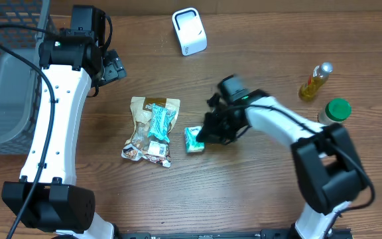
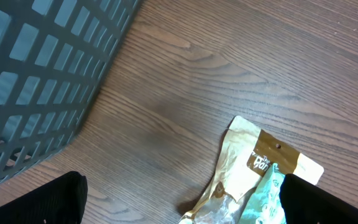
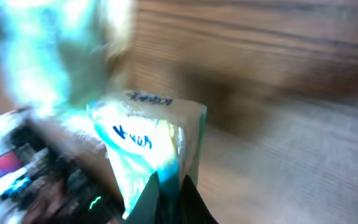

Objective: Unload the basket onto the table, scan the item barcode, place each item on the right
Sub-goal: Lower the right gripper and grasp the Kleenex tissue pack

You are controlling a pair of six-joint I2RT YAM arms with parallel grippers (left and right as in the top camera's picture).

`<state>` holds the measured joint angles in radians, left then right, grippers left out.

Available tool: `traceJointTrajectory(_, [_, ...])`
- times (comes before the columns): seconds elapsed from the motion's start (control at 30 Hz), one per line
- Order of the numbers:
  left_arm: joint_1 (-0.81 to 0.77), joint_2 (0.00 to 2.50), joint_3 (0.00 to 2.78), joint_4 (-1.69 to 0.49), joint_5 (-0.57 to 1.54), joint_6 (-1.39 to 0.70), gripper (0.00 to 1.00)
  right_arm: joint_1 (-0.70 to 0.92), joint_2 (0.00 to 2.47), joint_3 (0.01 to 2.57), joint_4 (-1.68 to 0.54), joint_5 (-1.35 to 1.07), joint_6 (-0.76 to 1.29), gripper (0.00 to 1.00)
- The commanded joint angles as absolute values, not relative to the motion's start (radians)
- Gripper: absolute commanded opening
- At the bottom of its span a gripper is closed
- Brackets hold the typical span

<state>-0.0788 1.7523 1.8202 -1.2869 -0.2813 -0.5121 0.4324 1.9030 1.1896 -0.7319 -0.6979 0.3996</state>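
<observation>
**Right claw pinched on the teal packet**

My right claw [image 1: 207,135] is clenched on the edge of the teal packet [image 1: 193,140]. The packet lies on the wooden table [image 1: 244,192] just beside the snack bag [image 1: 152,129]. My left claw [image 1: 114,66] hangs spread wide near the basket [image 1: 5,79].

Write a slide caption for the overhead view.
Right hand pinches a small teal plastic packet on the brown wooden table, beside a tan snack pouch; white box-shaped scanner stands beyond.

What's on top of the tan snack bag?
A teal wrapper lies across the upper middle of the tan snack bag. The bag's print beneath it is covered.
</observation>
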Motion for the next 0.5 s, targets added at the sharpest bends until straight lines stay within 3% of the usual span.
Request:
traceJointTrajectory(0.0, [-0.085,1.739,1.839,-1.286,-0.295,-0.493,1.00,0.329,1.779,1.192,-0.790,-1.071,0.120,0.04])
traceJointTrajectory(0.23, [-0.086,1.739,1.839,-1.285,-0.295,-0.493,1.00,0.185,1.676,1.192,-1.085,-1.296,-0.290,0.04])
traceJointTrajectory(0.47, [-0.085,1.739,1.839,-1.285,-0.295,-0.493,0.99,0.127,1.645,1.192,-1.347,-1.367,-0.583,0.04])
